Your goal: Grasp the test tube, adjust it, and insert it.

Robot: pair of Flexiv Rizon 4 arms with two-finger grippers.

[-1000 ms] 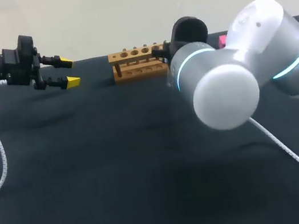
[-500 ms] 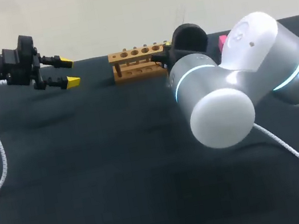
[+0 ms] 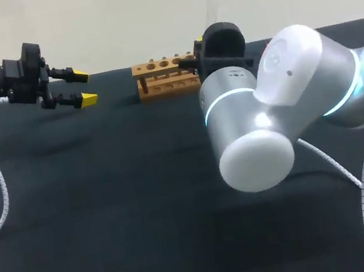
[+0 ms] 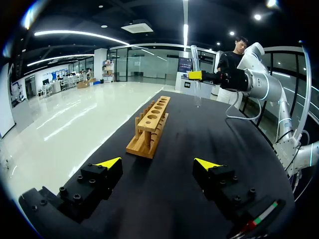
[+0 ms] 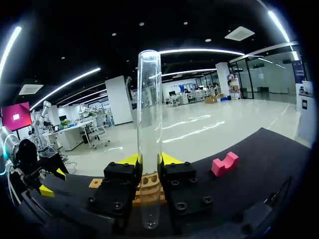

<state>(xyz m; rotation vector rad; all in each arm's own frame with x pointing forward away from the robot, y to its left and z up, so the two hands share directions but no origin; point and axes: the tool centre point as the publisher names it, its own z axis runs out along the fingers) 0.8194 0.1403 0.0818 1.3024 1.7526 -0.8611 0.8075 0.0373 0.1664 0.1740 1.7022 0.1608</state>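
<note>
Glass in a firm pinch: the right gripper (image 5: 149,160) has its two yellow-tipped fingers closed from both sides on the clear test tube (image 5: 148,99), which it holds upright in the air at the far side of the dark table (image 3: 111,212). The tube is just off the right end of the wooden rack (image 3: 166,75) and not yet in any hole. At the far left, the left gripper (image 3: 85,87) hangs above the cloth with its fingers spread apart and nothing between them, well apart from the rack. A pink block (image 5: 225,163) lies on the cloth to the right of the tube.

The risk from here appears to lie in alignment. If the tube's rounded end comes down off-centre, it could strike the rack's top bar rather than a hole, which might chip the glass or shove the light wooden stand along the cloth. Smooth glass may also slip or tilt between the narrow tips if the hold loosens during adjustment. From above, the right gripper's black body hides the rack's right end, so any gap there is hard to judge.

No writing or label can be read on the tube, the rack or the block.
</note>
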